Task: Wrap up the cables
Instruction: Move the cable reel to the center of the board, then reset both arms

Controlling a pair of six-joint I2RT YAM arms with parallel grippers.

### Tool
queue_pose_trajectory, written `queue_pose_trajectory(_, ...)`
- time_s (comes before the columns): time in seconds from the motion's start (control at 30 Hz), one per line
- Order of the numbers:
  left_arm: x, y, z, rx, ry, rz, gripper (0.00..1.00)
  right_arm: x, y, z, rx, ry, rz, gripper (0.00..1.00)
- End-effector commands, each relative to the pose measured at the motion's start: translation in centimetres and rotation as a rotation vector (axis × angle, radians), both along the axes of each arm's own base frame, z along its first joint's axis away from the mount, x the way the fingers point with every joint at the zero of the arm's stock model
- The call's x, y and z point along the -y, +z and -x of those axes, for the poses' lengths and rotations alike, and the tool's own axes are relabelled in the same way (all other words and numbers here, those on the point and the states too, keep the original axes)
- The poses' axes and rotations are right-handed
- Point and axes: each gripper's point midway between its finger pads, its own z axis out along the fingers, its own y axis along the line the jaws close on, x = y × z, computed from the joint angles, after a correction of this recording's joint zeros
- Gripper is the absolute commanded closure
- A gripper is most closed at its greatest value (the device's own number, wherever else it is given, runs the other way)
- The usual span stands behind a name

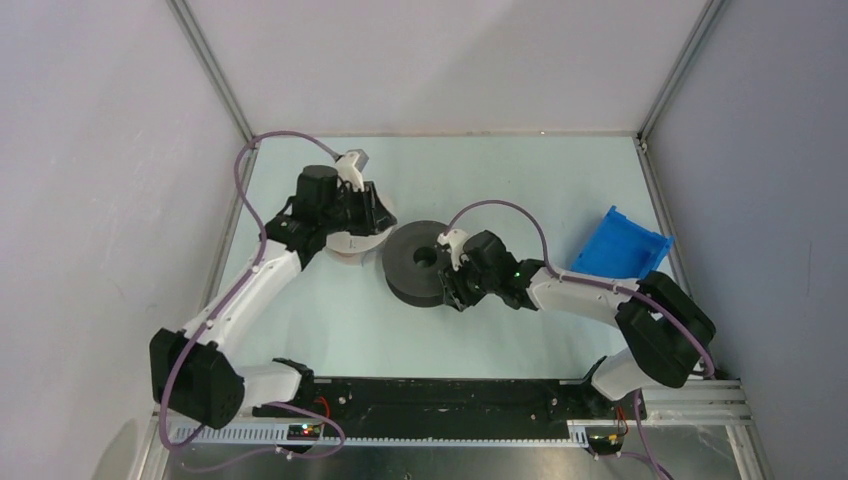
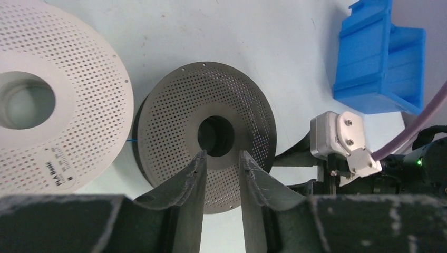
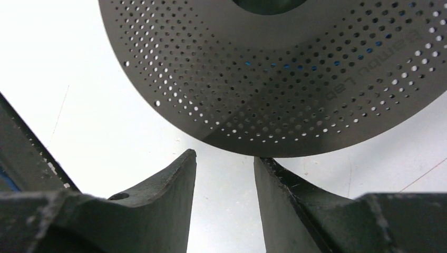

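A dark grey perforated spool (image 1: 418, 262) lies flat mid-table. The blue cable shows as blue glints through its flange holes (image 3: 287, 66), and a short blue end (image 2: 130, 140) sticks out at its left edge. A faint thin reddish line marks the table at the right of the right wrist view. My left gripper (image 2: 221, 155) hovers high up by the grey spool's back left edge, open and empty. My right gripper (image 3: 225, 156) sits open just short of the spool's rim (image 3: 274, 142), with nothing between its fingers.
A white perforated spool (image 2: 58, 95) lies left of the grey one, partly under my left gripper (image 1: 375, 218). A blue bin (image 1: 620, 245) stands at the right by the wall. My right gripper (image 1: 452, 275) reaches the grey spool from the right.
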Motion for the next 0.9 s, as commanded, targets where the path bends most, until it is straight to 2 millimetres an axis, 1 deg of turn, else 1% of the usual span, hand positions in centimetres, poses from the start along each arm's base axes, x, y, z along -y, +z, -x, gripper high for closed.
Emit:
queue_pose_trajectory(0.0, -1.4, 2.3, 0.7, 0.121, 0.002, -0.04, 0.66, -0.7, 2.1, 0.9, -0.002, 0.042, -0.03, 0.5)
queue_pose_trajectory(0.03, -1.5, 2.9, 1.2, 0.146, -0.004, -0.036, 0.66, -0.1, 2.6, 1.6, -0.01, 0.041, -0.021, 0.5)
queue_pose_trajectory(0.07, -1.5, 3.4, 1.4, 0.161, -0.008, -0.031, 0.65, 0.4, 2.7, 2.3, -0.028, 0.036, -0.01, 0.5)
queue_pose_trajectory(0.1, -1.6, 4.3, 1.8, 0.194, -0.014, -0.026, 0.65, 0.8, 3.8, 2.8, -0.019, 0.026, -0.033, 0.49)
queue_pose_trajectory(0.13, -1.7, 5.3, 2.2, 0.226, -0.015, -0.017, 0.63, 1.3, 4.3, 3.2, -0.019, 0.02, -0.041, 0.49)
queue_pose_trajectory(0.2, -1.6, 6.7, 3.0, 0.283, -0.027, -0.004, 0.58, 2.8, 7.5, 3.4, 0.034, -0.033, -0.106, 0.48)
queue_pose_trajectory(0.23, -1.4, 7.4, 3.2, 0.311, -0.034, 0.007, 0.57, 3.7, 8.0, 3.0, 0.052, -0.085, -0.111, 0.47)
queue_pose_trajectory(0.27, -1.4, 8.1, 3.8, 0.339, -0.039, 0.021, 0.54, 4.7, 9.6, 3.0, 0.087, -0.114, -0.137, 0.45)
queue_pose_trajectory(0.3, -1.1, 8.7, 4.1, 0.366, -0.05, 0.036, 0.52, 5.7, 10.3, 2.3, 0.118, -0.178, -0.137, 0.44)
queue_pose_trajectory(0.33, -1.0, 9.3, 4.7, 0.393, -0.061, 0.049, 0.49, 6.7, 11.9, 2.1, 0.163, -0.221, -0.164, 0.42)
queue_pose_trajectory(0.37, -0.6, 9.9, 5.2, 0.424, -0.079, 0.061, 0.47, 7.7, 12.7, 1.4, 0.202, -0.293, -0.166, 0.4)
queue_pose_trajectory(0.4, -0.5, 10.1, 5.8, 0.448, -0.09, 0.069, 0.43, 8.5, 14.3, 1.5, 0.241, -0.321, -0.204, 0.36)
queue_pose_trajectory(0.43, -0.2, 10.7, 6.2, 0.485, -0.108, 0.077, 0.41, 9.5, 15.6, 1.2, 0.282, -0.374, -0.23, 0.31)
queue_pose_trajectory(0.47, -0.3, 10.8, 6.7, 0.512, -0.112, 0.078, 0.33, 10.1, 16.7, 1.2, 0.31, -0.401, -0.26, 0.12)
queue_pose_trajectory(0.5, -0.1, 11.4, 7.0, 0.549, -0.119, 0.091, 0.09, 10.8, 17.4, 0.9, 0.333, -0.45, -0.275, 0.06)
queue_pose_trajectory(0.53, -0.4, 11.4, 7.4, 0.57, -0.114, 0.096, 0.05, 11.4, 18.8, 1.1, 0.363, -0.467, -0.319, 0.02)
queue_pose_trajectory(0.57, -0.5, 12.2, 7.6, 0.611, -0.107, 0.114, 0.02, 11.9, 19.5, 1.1, 0.384, -0.492, -0.339, 0.01)
queue_pose_trajectory(0.6, -0.7, 12.1, 7.9, 0.627, -0.102, 0.12, 0.01, 12.6, 20.9, 1.3, 0.415, -0.516, -0.38, 0.01)
queue_pose_trajectory(0.67, -1.1, 12.5, 8.2, 0.669, -0.086, 0.125, 0.01, 13.4, 22.5, 1.4, 0.444, -0.557, -0.437, 0.01)
queue_pose_trajectory(0.73, -1.7, 12.7, 8.5, 0.701, -0.068, 0.118, 0.0, 14.2, 23.5, 1.4, 0.459, -0.601, -0.468, 0.0)
queue_pose_trajectory(0.77, -2.0, 13.0, 8.7, 0.717, -0.053, 0.117, 0.0, 14.5, 23.6, 1.3, 0.456, -0.619, -0.472, 0.0)
queue_pose_trajectory(0.87, -2.4, 12.9, 8.8, 0.736, -0.042, 0.104, 0.0, 15.3, 24.1, 1.0, 0.468, -0.668, -0.462, 0.01)
